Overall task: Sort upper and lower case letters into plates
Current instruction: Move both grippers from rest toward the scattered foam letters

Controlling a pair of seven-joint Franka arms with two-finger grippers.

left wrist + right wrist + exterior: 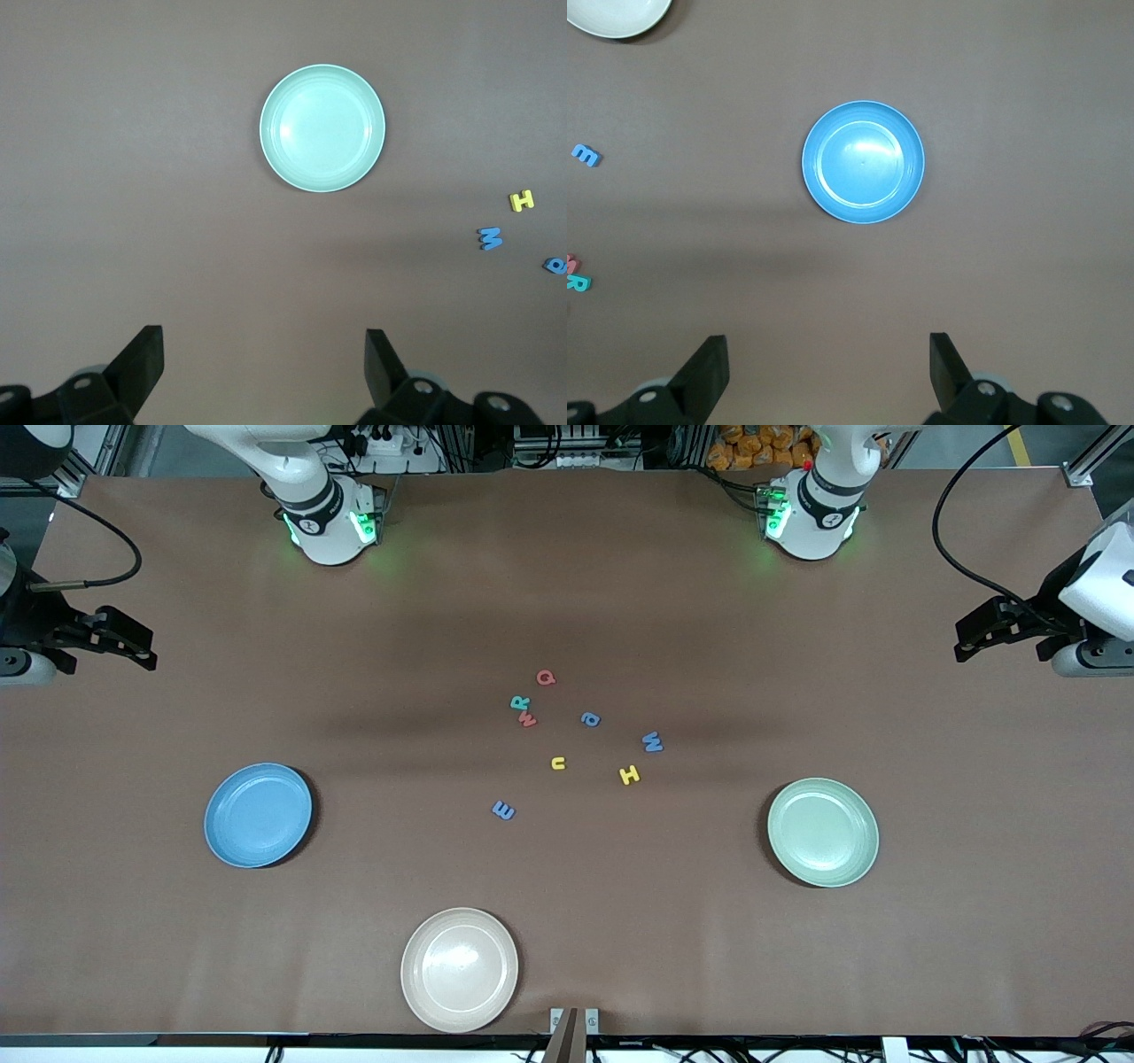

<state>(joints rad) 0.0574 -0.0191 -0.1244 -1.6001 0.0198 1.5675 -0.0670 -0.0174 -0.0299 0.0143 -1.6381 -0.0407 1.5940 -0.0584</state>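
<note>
Several small letters lie scattered mid-table: a red Q point(547, 677), teal R point(520, 703), a red letter point(528, 720), a blue letter point(591, 719), blue W point(653, 741), yellow u point(558, 763), yellow H point(629, 774) and another blue letter point(503, 810). The blue plate point(258, 815) point(863, 161) sits toward the right arm's end, the pale green plate point(823, 832) point(322, 128) toward the left arm's end; both hold nothing. My right gripper point(131, 642) point(828, 359) hangs open at its table end. My left gripper point(967, 638) point(264, 354) hangs open at the other end.
A beige plate point(459, 969) point(616, 13) rests near the table's front edge, nearer the front camera than the letters. The two arm bases point(330, 518) point(811, 514) stand along the table's back edge. Bare brown tabletop point(567, 886) lies between the plates.
</note>
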